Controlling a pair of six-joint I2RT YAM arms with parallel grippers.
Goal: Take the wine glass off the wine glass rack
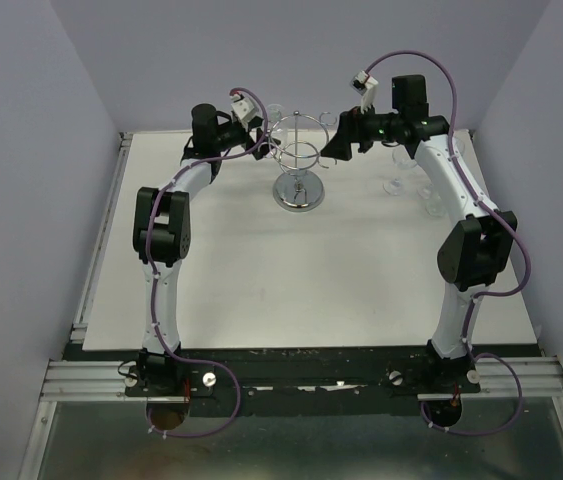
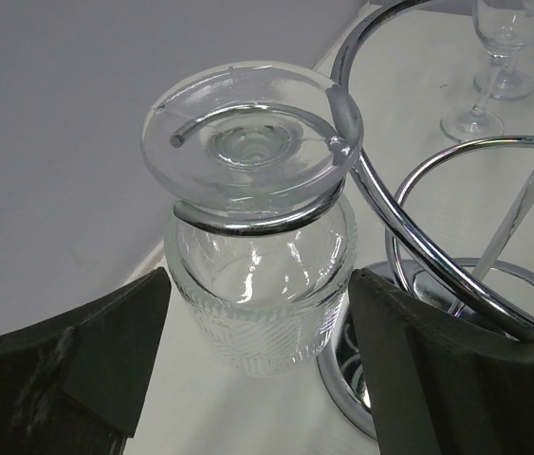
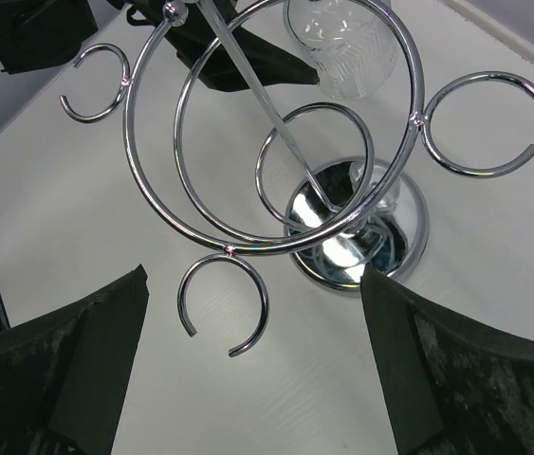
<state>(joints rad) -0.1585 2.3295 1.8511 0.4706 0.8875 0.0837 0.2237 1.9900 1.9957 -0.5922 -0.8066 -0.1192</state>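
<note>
The chrome wine glass rack (image 1: pixel 299 160) stands at the back middle of the table. A clear wine glass (image 2: pixel 259 284) hangs upside down from one wire hook, its foot (image 2: pixel 248 142) resting on the loop. My left gripper (image 2: pixel 259 322) is open, with one finger on each side of the glass bowl and a small gap at each side. In the top view the left gripper (image 1: pixel 263 147) is at the rack's left. My right gripper (image 3: pixel 252 379) is open and empty, just in front of an empty hook (image 3: pixel 224 303) on the rack's right side (image 1: pixel 334 148). The glass also shows in the right wrist view (image 3: pixel 340 43).
Several more wine glasses (image 1: pixel 397 184) stand upright on the table right of the rack, also in the left wrist view (image 2: pixel 494 57). The rack's mirrored base (image 3: pixel 380 248) sits below the hooks. Purple walls close in the back and sides.
</note>
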